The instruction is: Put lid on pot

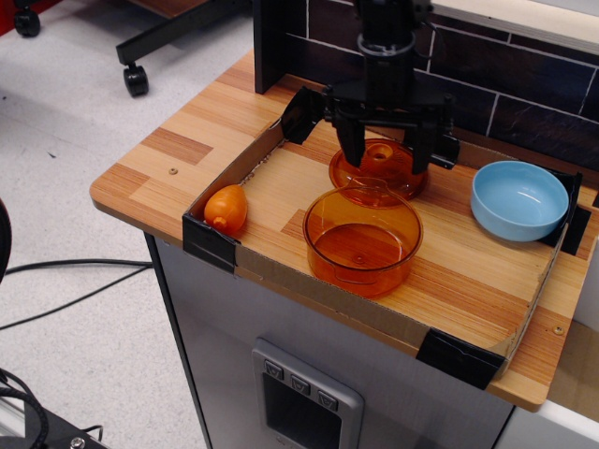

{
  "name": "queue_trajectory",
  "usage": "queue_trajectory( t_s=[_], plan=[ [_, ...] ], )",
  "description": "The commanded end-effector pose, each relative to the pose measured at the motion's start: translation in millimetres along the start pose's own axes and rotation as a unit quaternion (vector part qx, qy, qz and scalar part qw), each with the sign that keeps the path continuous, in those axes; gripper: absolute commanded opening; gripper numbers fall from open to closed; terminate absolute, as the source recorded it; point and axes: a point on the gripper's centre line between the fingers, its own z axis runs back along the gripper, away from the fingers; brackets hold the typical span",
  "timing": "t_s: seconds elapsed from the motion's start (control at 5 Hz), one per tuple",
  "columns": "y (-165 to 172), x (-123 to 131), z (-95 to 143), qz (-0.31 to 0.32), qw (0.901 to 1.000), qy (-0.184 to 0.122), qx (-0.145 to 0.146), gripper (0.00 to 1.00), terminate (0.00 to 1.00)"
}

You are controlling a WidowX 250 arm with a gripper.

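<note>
The black pincer (385,155) hangs straight down from its arm over the back half of the desk (178,150), with its two fingers spread wide apart. One finger stands to the left of the lid's small round knob and the other to the right, both low over the dome of the lid (378,168) (whether the tips actually touch the plastic cannot be told from this angle). Nothing is held between them.

The lid lies flat on the wood, knob up, just behind the pot (362,239) and reaching it along its front edge in this view; whether the two really touch is unclear. The pot stands upright and uncovered near the middle of the walled area, its see-through orange wall showing the wooden planks through it.

A low cardboard border (229,173) with black corner pieces runs round the working area. In its near left corner an opaque orange egg-shaped fruit (226,208) rests against the wall, well apart from the pot. At the right, beside the far right corner, sits a light-blue bowl (519,199), upright and open, set apart from both the lid and the pot.

Behind the desk runs a wall of dark tiles (524,70)
</note>
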Motion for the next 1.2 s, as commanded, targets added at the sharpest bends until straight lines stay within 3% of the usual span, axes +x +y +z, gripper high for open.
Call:
queue_trajectory(
  t_s=[0.0, 0.2, 0.4, 0.8, 1.0],
  plan=[
    [-4, 19, 14, 0.013, 0.9994, -0.033, 0.003, 1.0, 0.0],
    [-3, 25, 12, 0.022, 0.9991, -0.034, 0.012, 1.0, 0.0],
    [-1, 29, 11, 0.029, 0.9989, -0.032, 0.016, 0.0, 0.0],
    [0, 33, 16, 0.016, 0.9992, -0.018, 0.032, 0.0, 0.0],
    [-3, 34, 28, 0.009, 0.9989, -0.033, 0.033, 0.0, 0.0]
  ],
)
